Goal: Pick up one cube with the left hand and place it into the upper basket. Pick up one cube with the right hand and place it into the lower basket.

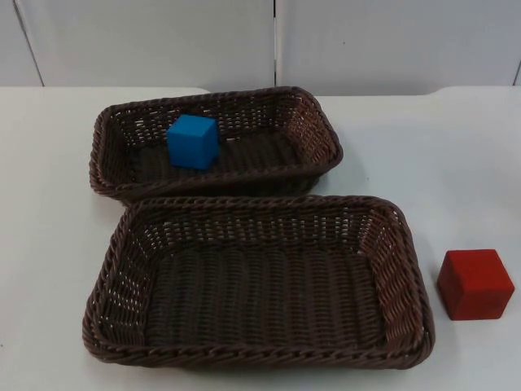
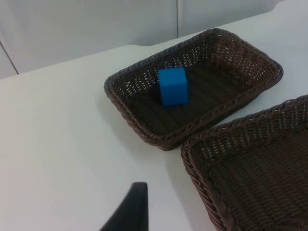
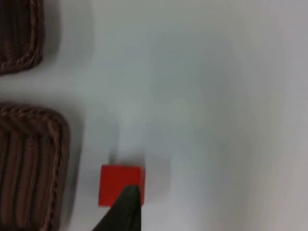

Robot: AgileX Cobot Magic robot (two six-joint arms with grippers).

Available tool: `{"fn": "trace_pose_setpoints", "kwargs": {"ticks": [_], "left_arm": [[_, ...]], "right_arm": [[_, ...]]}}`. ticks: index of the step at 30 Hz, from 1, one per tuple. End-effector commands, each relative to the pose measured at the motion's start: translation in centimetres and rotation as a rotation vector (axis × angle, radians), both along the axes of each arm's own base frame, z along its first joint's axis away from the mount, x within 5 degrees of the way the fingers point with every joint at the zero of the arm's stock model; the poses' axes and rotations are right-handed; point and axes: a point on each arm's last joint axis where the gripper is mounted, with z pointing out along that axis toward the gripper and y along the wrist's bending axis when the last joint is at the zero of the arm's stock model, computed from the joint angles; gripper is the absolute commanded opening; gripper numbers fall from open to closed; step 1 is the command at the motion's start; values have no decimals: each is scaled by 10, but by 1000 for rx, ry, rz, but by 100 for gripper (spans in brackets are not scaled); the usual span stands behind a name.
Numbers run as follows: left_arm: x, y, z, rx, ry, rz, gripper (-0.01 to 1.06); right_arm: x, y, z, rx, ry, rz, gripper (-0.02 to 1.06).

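Left-hand step appears complete: the blue cube (image 1: 194,141) sits in the far basket (image 1: 317,130). Right-hand step is in hand. The red cube (image 1: 475,283) rests on the tabletop (image 1: 57,244), right of the near basket (image 1: 407,269); the right hand (image 3: 126,211) hovers above it, opening cannot be told. The left hand (image 2: 130,209) waits, opening likewise undetermined. Next: descend and grasp. Count: two cubes, two baskets.

L end effector (image 2: 129,209) fingertip above table, R end effector (image 3: 126,208) fingertip high, pointing down at table

White desk (image 1: 49,244) below a grey partition wall (image 1: 146,41) with vertical seams along its far edge
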Motion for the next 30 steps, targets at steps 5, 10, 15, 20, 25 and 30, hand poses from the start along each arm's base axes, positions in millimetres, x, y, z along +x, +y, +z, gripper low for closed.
{"fn": "trace_pose_setpoints", "kwargs": {"ticks": [5, 10, 15, 20, 25, 30], "left_arm": [[-1, 0, 0, -14, -11, -2, 105], [-1, 0, 0, -14, -11, -2, 105], [-1, 0, 0, -14, -11, -2, 105], [-1, 0, 0, -14, -11, -2, 105], [0, 0, -1, -13, -11, -2, 105], [0, 0, -1, -13, -11, -2, 105]], "right_arm": [[-10, 5, 0, 23, 82, 73, 105], [-15, 7, -12, 22, 138, 112, 105], [-19, 6, -35, 23, 186, 110, 105], [-23, 7, -51, 30, 215, 117, 105], [-26, 20, -65, -9, 208, 191, 105], [-23, 38, -83, -26, 246, 261, 105]]}}
